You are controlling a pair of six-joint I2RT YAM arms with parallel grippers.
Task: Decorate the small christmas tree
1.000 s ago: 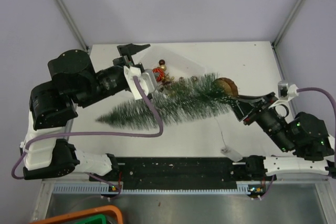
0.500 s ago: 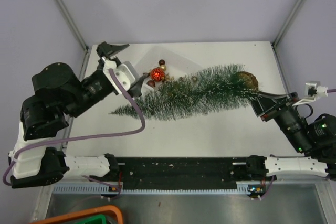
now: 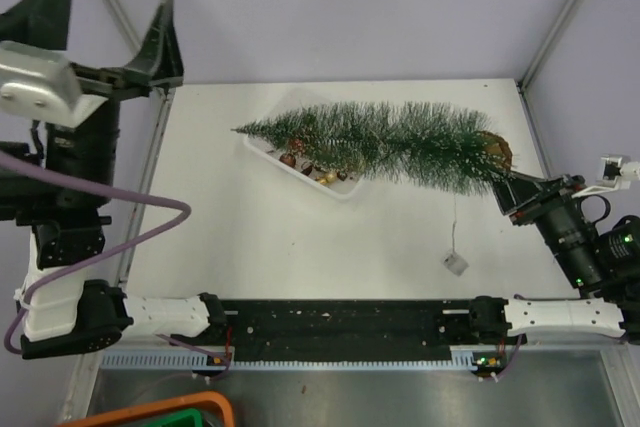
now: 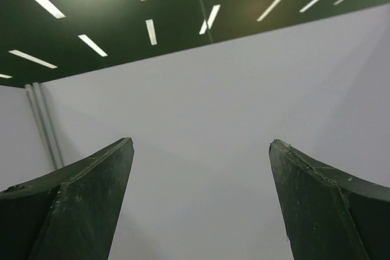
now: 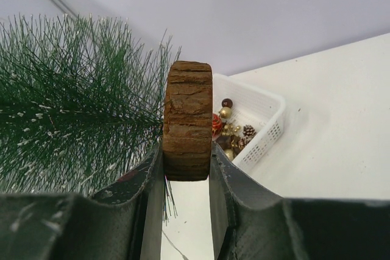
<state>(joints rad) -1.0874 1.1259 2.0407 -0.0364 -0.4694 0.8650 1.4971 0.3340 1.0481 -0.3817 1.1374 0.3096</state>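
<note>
Two dark fingers of the right end effector (image 5: pixel 186 162) are clenched on the round brown wooden disc base (image 5: pixel 187 120) of the small christmas tree (image 3: pixel 390 142). That slim, frosted green bottle-brush cone is held sideways over the far part of the white table (image 3: pixel 300 247), its tip above the white plastic tray (image 3: pixel 348 190) of baubles. Off to the side, the left end effector (image 3: pixel 115 2) is raised high with its fingers spread wide, grasping nothing.

My white table (image 3: pixel 300 247), seen from above: a white tray (image 3: pixel 275 159) holding baubles (image 3: pixel 327 178) sits directly on it at the far left, while a small pale tag (image 3: pixel 455 263) on a thin string shows toward my right, contact with the surface unclear
</note>
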